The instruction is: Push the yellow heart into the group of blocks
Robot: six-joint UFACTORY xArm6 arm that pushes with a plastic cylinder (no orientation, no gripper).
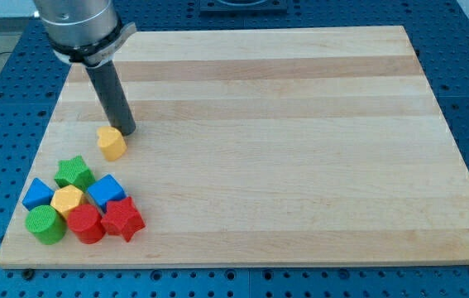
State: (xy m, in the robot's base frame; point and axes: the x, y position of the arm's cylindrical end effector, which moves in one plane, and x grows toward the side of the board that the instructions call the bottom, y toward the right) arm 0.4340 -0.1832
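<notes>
My tip (126, 130) (a bare rod, no fingers to clench) touches the yellow heart (112, 143) at its 1 o'clock; the group of blocks (81, 209) waits at 7 o'clock. The heart looks light, rigid, likely to pivot if pushed off-centre.

My tip (126, 131) sits just beside the yellow heart (112, 143). Btwn heart & green star (74, 171) there's a small open gap. Group blocks bottom-left corner.
</notes>
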